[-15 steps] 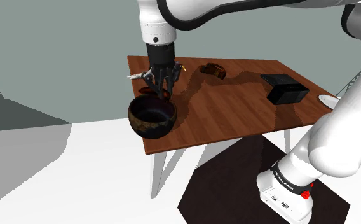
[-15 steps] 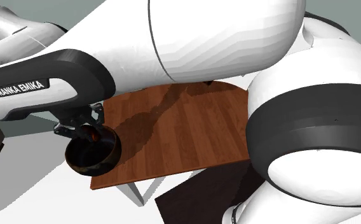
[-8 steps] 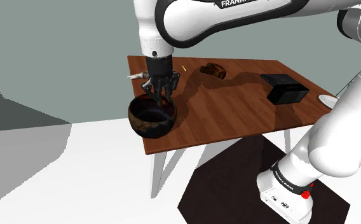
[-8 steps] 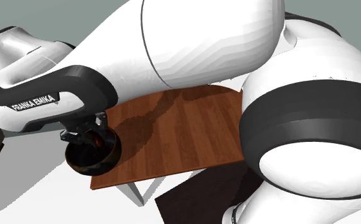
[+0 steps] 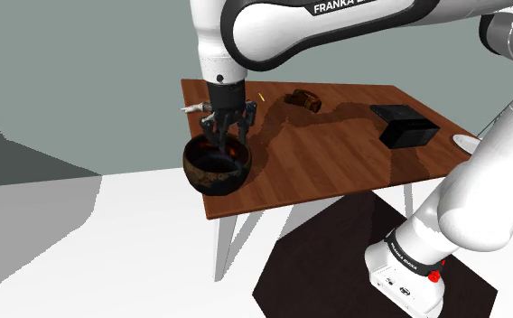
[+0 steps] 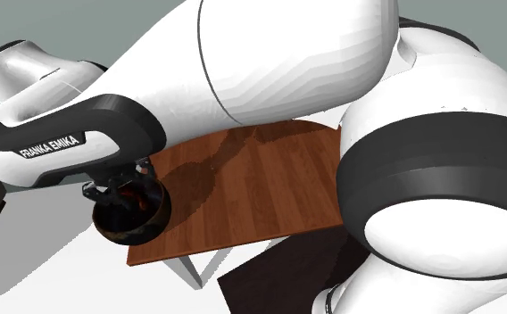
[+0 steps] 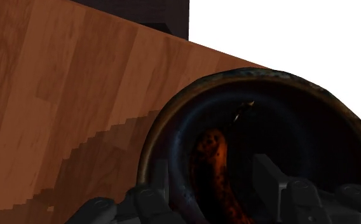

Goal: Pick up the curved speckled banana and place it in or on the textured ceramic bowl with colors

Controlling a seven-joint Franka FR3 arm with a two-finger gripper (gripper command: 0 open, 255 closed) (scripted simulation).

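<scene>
A dark, glossy bowl with a brownish rim stands at the table's corner nearest the shoulder view's left. Inside it lies the curved banana, dark orange with black speckles, resting on the bowl's floor. My gripper hangs straight down into the bowl's mouth. In the wrist view my gripper is open: the fingers stand apart on either side of the banana and do not touch it. In the second exterior view the arm covers most of the hand above the bowl.
The brown wooden table carries a black box toward the shoulder view's right and a small brown object at the back. A white plate sits at the far right edge. The bowl stands close to the table's front edge.
The hand came down over the bowl with the banana and stopped. The fingers have parted and the banana now lies loose in the bowl.
</scene>
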